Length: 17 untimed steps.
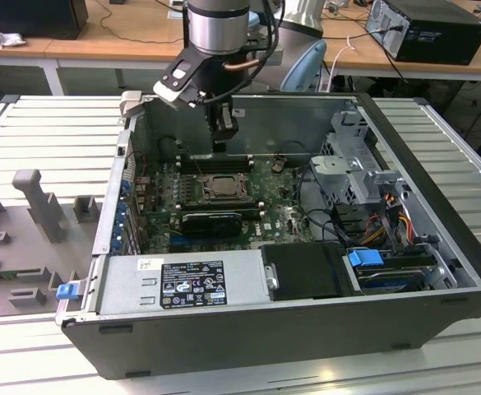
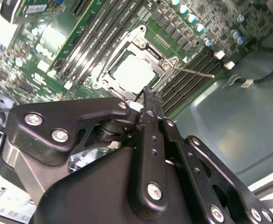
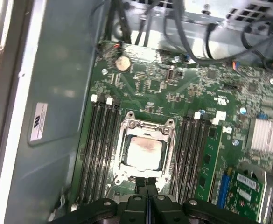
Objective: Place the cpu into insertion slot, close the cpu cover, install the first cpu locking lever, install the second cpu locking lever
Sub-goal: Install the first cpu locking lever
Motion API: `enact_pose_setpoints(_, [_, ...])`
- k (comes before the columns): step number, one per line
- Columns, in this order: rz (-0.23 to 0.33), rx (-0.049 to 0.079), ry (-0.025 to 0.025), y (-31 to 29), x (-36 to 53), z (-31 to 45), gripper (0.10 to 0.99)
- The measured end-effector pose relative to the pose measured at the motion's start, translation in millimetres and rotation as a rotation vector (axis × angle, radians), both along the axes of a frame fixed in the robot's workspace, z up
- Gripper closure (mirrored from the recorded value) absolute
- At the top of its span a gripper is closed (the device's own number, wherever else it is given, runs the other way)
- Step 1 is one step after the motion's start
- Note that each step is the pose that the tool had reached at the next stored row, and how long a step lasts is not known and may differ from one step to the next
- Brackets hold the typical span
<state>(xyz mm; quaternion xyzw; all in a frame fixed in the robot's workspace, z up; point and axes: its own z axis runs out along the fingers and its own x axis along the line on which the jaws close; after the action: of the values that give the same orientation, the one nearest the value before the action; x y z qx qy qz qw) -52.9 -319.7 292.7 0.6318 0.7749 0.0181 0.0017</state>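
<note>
jaws look pressed together, empty, on my gripper. just beyond the tips i see the cpu seated in the insertion slot, the cpu cover lying flat around its pale face. a thin metal lever angles off one corner.

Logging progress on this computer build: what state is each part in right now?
Cover: closed, lying flat.
Chip: seated under it, face showing through the window.
Pincer: shut, empty, above the cover's edge.
Case: open, side panel off.
</note>
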Motion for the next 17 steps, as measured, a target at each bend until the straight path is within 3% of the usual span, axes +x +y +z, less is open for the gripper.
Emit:
enact_pose_setpoints(10, [0.218,0.002,-0.0001,0.0,0.0,-2.1,0.98])
enact_pose_setpoints(17, [0.287,0.002,0.0001,0.0,0.0,-2.1,0.98])
